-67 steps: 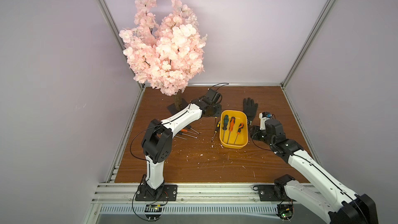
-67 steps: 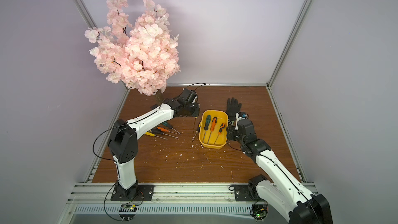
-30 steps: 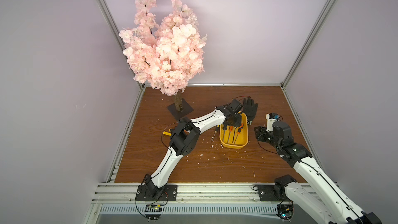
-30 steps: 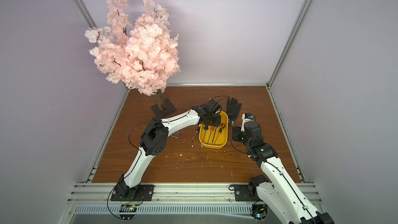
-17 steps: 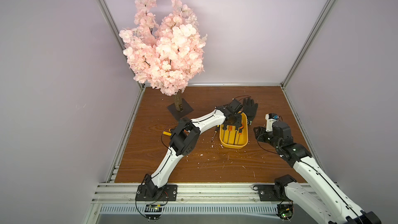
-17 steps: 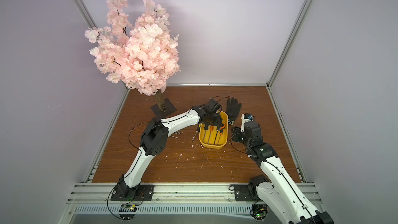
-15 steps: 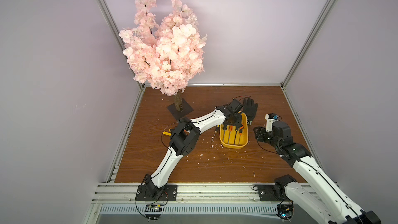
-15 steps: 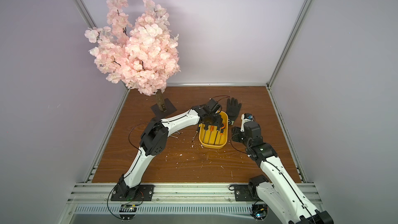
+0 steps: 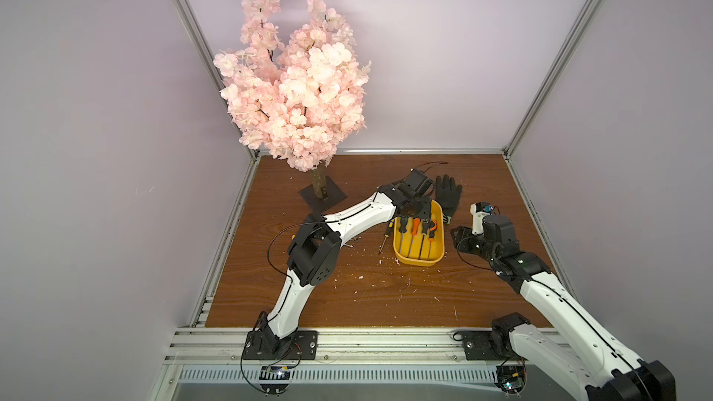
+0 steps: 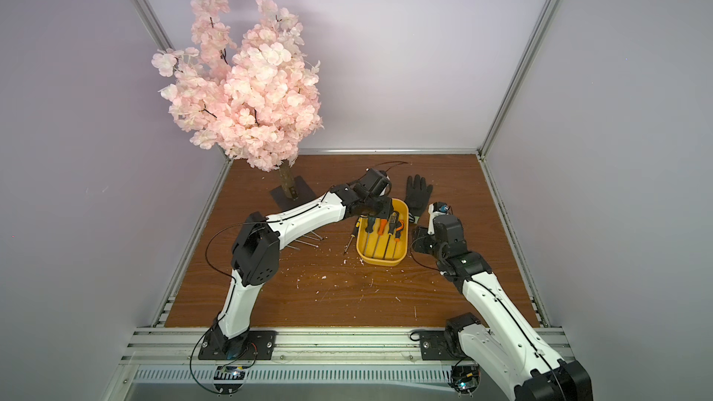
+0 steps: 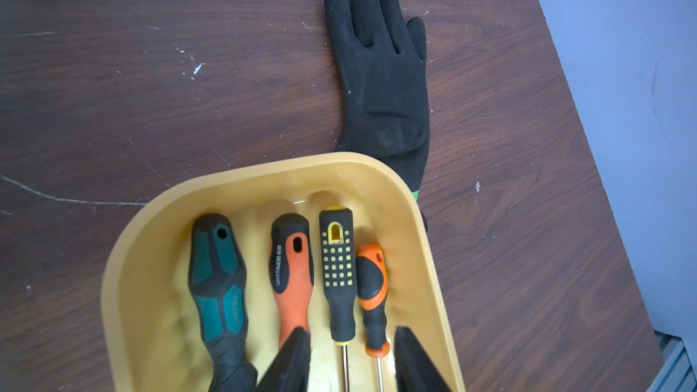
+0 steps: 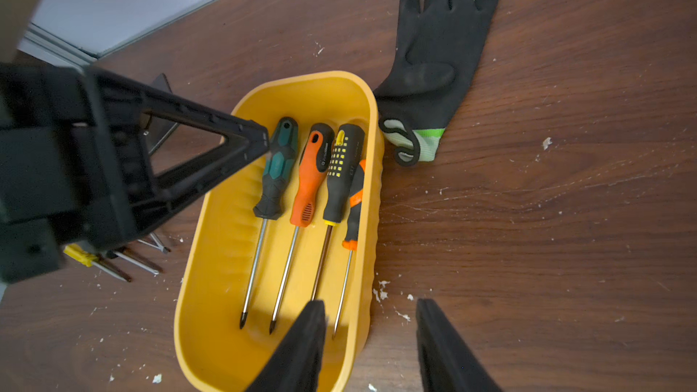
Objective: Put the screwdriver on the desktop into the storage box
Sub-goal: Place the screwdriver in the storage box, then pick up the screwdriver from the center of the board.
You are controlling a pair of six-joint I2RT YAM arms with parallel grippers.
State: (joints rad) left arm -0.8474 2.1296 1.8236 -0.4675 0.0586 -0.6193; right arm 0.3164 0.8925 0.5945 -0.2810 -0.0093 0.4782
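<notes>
The yellow storage box (image 9: 401,260) (image 10: 363,258) (image 11: 135,258) (image 12: 211,258) lies on the brown desktop (image 9: 366,295) and holds several screwdrivers side by side. The black-and-yellow screwdriver (image 11: 337,258) (image 12: 341,167) rests among them. My left gripper (image 11: 350,333) (image 10: 382,210) hovers open over the box's far end, its fingers either side of two shafts and touching neither. My right gripper (image 12: 367,305) (image 10: 418,243) is open too, both fingers above the desktop just right of the box. A yellow-handled screwdriver (image 9: 385,239) (image 10: 350,241) lies on the desktop left of the box.
A black glove (image 9: 447,192) (image 12: 433,58) lies behind the box's right corner. More screwdrivers (image 12: 113,262) (image 10: 310,239) lie under my left forearm. An artificial blossom tree (image 9: 293,86) stands on a black base at the back left. Aluminium rails edge the board.
My left arm moved from just left of the box to over it, and its jaws opened. The black-and-yellow screwdriver now lies in the box. The right arm barely moved.
</notes>
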